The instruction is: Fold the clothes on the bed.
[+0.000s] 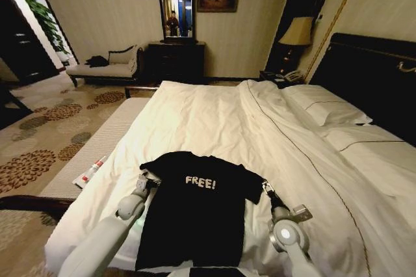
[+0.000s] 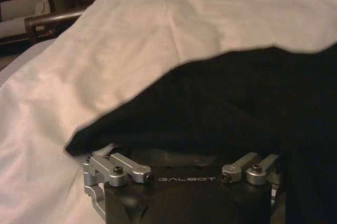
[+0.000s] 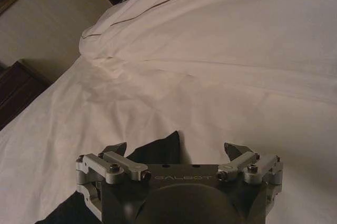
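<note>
T-shirt: a black short-sleeved T-shirt (image 1: 195,209) with white "FREE!" lettering is laid flat, chest up, on the near end of the bed (image 1: 214,121); its collar end points toward the far side and its hem reaches the bed's near edge, where the lowest part is cut off by the frame.
Bed: a large double bed with white duvet, white pillows (image 1: 325,105) to the right of the T-shirt and a tall dark headboard (image 1: 374,75) behind them; the bed's right part is cropped.
Left hand: the left hand (image 1: 151,184) is seen at the T-shirt's left sleeve, by the sleeve edge. In the left wrist view the black cloth (image 2: 221,103) is draped over the hand's front, so the fingertips are hidden; the hand is open and no cloth is held.
Right hand: the right hand (image 1: 267,189) is placed at the T-shirt's right sleeve. In the right wrist view two dark fingertips (image 3: 236,150) are spread wide apart, and a point of black sleeve (image 3: 160,150) lies between them, nearer one finger, not pinched.
Bench: a long pale padded bench (image 1: 97,147) runs along the bed's left side, with a small white and red item (image 1: 90,173) on it, too small to identify.
Beyond the bed: a dark dresser (image 1: 175,59) with mirror stands against the far wall; details are dim.
</note>
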